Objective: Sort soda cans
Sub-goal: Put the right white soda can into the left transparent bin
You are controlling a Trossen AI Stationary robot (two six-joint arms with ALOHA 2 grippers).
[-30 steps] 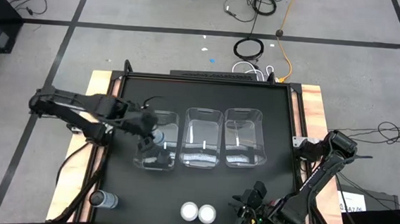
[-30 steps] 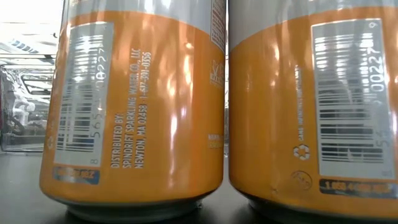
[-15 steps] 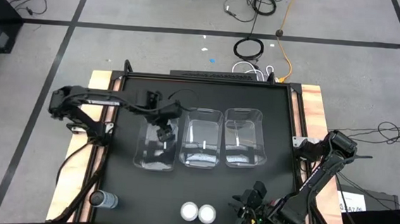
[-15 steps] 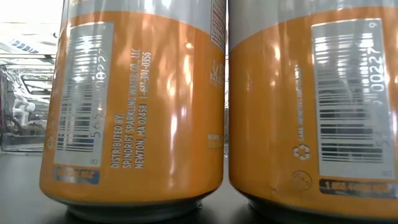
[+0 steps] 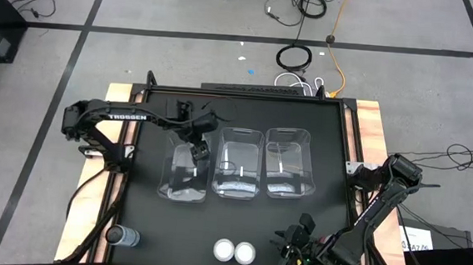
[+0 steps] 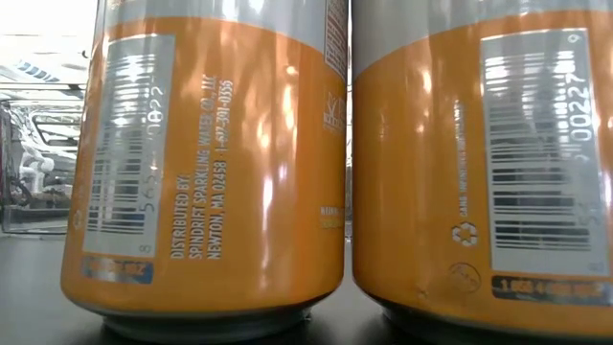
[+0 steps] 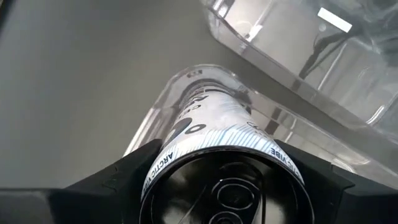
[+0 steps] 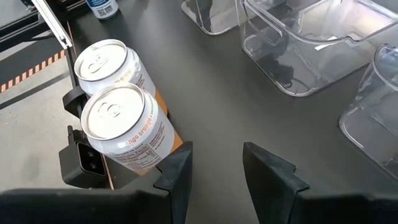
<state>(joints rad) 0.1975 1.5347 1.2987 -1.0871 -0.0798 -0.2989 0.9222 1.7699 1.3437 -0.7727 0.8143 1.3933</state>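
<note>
Left fingers (image 7: pixel 217 180) clamped on a can (image 7: pixel 214 134) above the bin (image 5: pixel 186 172); right fingers (image 8: pixel 214 168) apart, two orange cans (image 8: pixel 121 121) just beside.

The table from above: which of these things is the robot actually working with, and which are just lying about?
Part of the job:
- can held by the left gripper over the left bin
- two orange cans at the near edge
- dark can at the near left corner
- three clear bins

Lying about:
- cables on the floor
- right gripper, parked, open
</note>
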